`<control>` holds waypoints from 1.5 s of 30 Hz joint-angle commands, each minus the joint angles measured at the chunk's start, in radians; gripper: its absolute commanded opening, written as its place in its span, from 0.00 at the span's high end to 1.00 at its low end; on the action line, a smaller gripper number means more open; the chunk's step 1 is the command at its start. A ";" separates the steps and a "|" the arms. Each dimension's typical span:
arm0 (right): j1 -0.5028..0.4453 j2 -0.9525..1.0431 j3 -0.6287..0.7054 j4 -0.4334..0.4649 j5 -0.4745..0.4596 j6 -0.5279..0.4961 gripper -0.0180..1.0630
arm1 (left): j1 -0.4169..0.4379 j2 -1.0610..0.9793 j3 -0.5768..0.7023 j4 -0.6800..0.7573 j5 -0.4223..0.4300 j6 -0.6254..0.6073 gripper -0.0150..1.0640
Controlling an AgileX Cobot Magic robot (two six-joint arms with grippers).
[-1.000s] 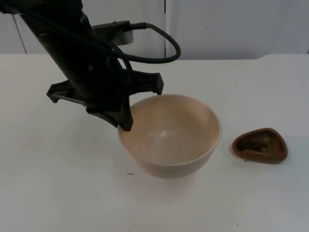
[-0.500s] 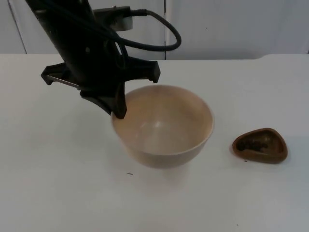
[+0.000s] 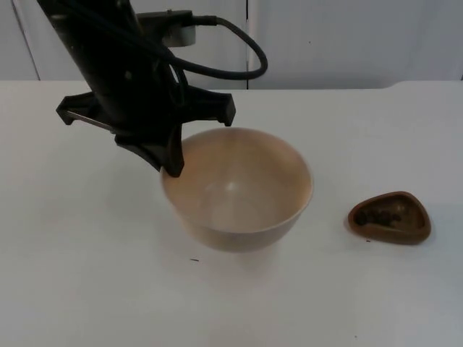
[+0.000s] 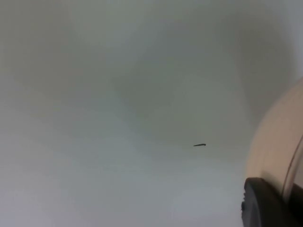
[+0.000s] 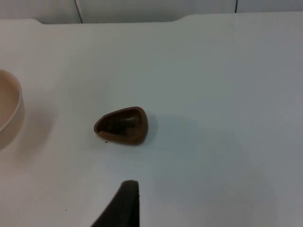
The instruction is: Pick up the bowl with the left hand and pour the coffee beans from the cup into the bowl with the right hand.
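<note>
Nearest to us in the top view lies the bare white surface (image 3: 87, 289), marked by one small dark speck (image 3: 194, 259) just in front of the bowl. That same speck (image 4: 199, 144) shows in the left wrist view, on the surface beside the bowl's outer wall.

Next we come to the cream bowl (image 3: 239, 189), upright, its inside bare and pale. We cannot tell from these pictures whether its base touches the surface or hangs just above it. To its right, well apart from it, the small brown cup (image 3: 390, 217) sits on the surface with dark coffee beans inside it. In the right wrist view we see the cup (image 5: 121, 125) alone on the surface, with the bowl's rim (image 5: 10, 108) off to one side and the right hand's black fingertip (image 5: 124, 203) short of the cup and not touching it. We cannot tell whether the right hand is spread or pressed together; its arm waits.

Farther back, the left hand (image 3: 172, 160) comes down from the left arm and pinches the bowl's rim on the side away from the cup. In the left wrist view we see one black finger (image 4: 265, 203) against the bowl's outer wall (image 4: 277, 146).

Behind everything stands the grey partition wall (image 3: 347, 36).
</note>
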 commanded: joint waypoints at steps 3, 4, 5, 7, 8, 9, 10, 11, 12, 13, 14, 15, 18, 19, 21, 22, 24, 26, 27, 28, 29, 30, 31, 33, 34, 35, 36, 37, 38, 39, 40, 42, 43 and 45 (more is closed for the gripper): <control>-0.008 0.196 -0.077 0.006 -0.034 0.006 0.01 | -0.007 -0.007 -0.008 0.013 0.000 -0.010 0.99; -0.008 0.196 -0.077 0.006 -0.034 0.006 0.01 | -0.007 -0.007 -0.008 0.013 0.000 -0.010 0.99; -0.008 0.256 -0.095 0.006 -0.034 0.008 0.01 | -0.007 -0.007 -0.008 0.021 0.000 -0.010 0.99; -0.008 0.378 -0.136 0.006 -0.037 0.008 0.01 | -0.007 -0.007 -0.008 0.033 0.000 -0.018 0.99; -0.008 0.429 -0.157 0.006 -0.039 0.005 0.01 | -0.007 -0.007 -0.008 0.033 0.000 -0.018 0.99; -0.008 0.489 -0.175 0.006 -0.045 0.005 0.01 | -0.007 -0.007 -0.008 0.034 0.000 -0.018 0.99; -0.008 0.489 -0.175 0.006 -0.045 0.005 0.01 | -0.007 -0.007 -0.008 0.034 0.000 -0.018 0.99; -0.008 0.548 -0.195 0.007 -0.050 0.000 0.01 | -0.007 -0.007 -0.008 0.034 0.000 -0.020 0.99; -0.008 0.595 -0.216 0.010 -0.054 0.000 0.01 | -0.007 -0.007 -0.008 0.034 -0.001 -0.020 0.99; -0.008 0.659 -0.239 0.016 -0.054 0.000 0.01 | -0.007 -0.007 -0.008 0.034 -0.001 -0.020 0.99; -0.006 0.703 -0.259 0.021 -0.054 -0.004 0.01 | -0.007 -0.007 -0.008 0.034 -0.001 -0.020 0.99; -0.002 0.756 -0.279 0.023 -0.062 -0.004 0.01 | -0.007 -0.007 -0.008 0.034 -0.001 -0.020 0.99; 0.021 0.849 -0.317 0.023 -0.078 -0.004 0.01 | -0.007 -0.007 -0.008 0.034 -0.001 -0.020 0.99; 0.033 0.896 -0.335 0.023 -0.088 -0.004 0.01 | -0.007 -0.007 -0.008 0.034 -0.001 -0.020 0.99; 0.069 0.977 -0.367 0.021 -0.119 -0.002 0.01 | -0.007 -0.007 -0.008 0.034 -0.001 -0.020 0.99; 0.069 0.977 -0.367 0.021 -0.119 -0.002 0.01 | -0.007 -0.007 -0.008 0.034 -0.001 -0.020 0.99; 0.096 1.058 -0.393 0.021 -0.136 0.011 0.01 | -0.007 -0.007 -0.008 0.034 -0.001 -0.020 0.99; 0.116 1.126 -0.415 0.019 -0.149 0.028 0.01 | -0.007 -0.007 -0.008 0.034 -0.001 -0.024 0.99; 0.116 1.126 -0.415 0.019 -0.149 0.028 0.01 | -0.007 -0.007 -0.008 0.034 -0.001 -0.024 0.99; 0.126 1.178 -0.431 0.012 -0.151 0.045 0.01 | -0.007 -0.007 -0.008 0.034 -0.001 -0.024 0.99; 0.136 1.203 -0.441 0.009 -0.151 0.050 0.01 | -0.007 -0.007 -0.008 0.034 -0.001 -0.024 0.99; 0.146 1.232 -0.446 0.004 -0.157 0.058 0.01 | -0.007 -0.007 -0.008 0.034 -0.001 -0.024 0.99; 0.151 1.257 -0.451 -0.001 -0.170 0.076 0.01 | -0.007 -0.007 -0.008 0.034 -0.001 -0.024 0.99; 0.160 1.281 -0.457 -0.008 -0.182 0.093 0.01 | -0.007 -0.007 -0.008 0.034 -0.001 -0.024 0.99; 0.160 1.299 -0.459 -0.012 -0.199 0.109 0.01 | -0.007 -0.007 -0.008 0.034 -0.001 -0.024 0.99; 0.160 1.318 -0.459 -0.017 -0.214 0.127 0.01 | -0.007 -0.007 -0.008 0.034 -0.001 -0.024 0.99; 0.160 1.339 -0.459 -0.025 -0.222 0.146 0.01 | -0.007 -0.007 -0.008 0.034 -0.001 -0.024 0.99; 0.160 1.354 -0.459 -0.038 -0.224 0.158 0.01 | -0.007 -0.007 -0.008 0.034 -0.001 -0.024 0.99; 0.160 1.364 -0.459 -0.052 -0.226 0.166 0.01 | -0.007 -0.007 -0.008 0.034 -0.003 -0.023 0.99; 0.160 1.364 -0.459 -0.052 -0.226 0.166 0.01 | -0.007 -0.007 -0.008 0.034 -0.003 -0.023 0.99; 0.160 1.392 -0.459 -0.064 -0.234 0.195 0.02 | -0.007 -0.007 -0.008 0.036 -0.010 -0.023 0.99; 0.160 1.416 -0.459 -0.073 -0.247 0.209 0.03 | -0.007 -0.007 -0.008 0.036 -0.017 -0.023 0.99; 0.160 1.433 -0.459 -0.076 -0.255 0.217 0.03 | -0.007 -0.007 -0.008 0.036 -0.019 -0.023 0.99; 0.160 1.449 -0.459 -0.076 -0.267 0.223 0.04 | -0.007 -0.007 -0.008 0.036 -0.021 -0.023 0.99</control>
